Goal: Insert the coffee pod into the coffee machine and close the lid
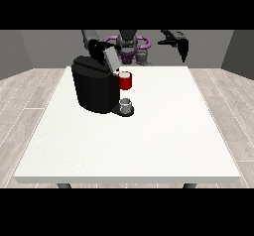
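The near edge of the white table (129,173) lies closest to the camera; its top runs back toward me, and I stand small at its far side. Wood-look floor planks (25,106) show on either side of it.

Left part of the view: the black coffee machine (94,88) stands on the table's left-rear portion. Its lid (110,57) is raised, tilted up and back above the body. My hand at the view's left (98,45) is just above and behind that lid, near its upper edge; whether it touches the lid I cannot tell, and I cannot tell how its fingers lie.

Centre: the red head of the machine (125,81) projects from the machine's right face. The coffee pod itself cannot be made out separately; something pale shows at the red head's top rim, too small to identify. Directly below, a small grey cup (126,104) sits on the machine's dark base plate (122,112).

Right part of the view: my hand at the view's right (182,45) hangs in the air well apart from the machine, above the table's rear right corner, holding nothing, its fingers pointing down and relaxed.
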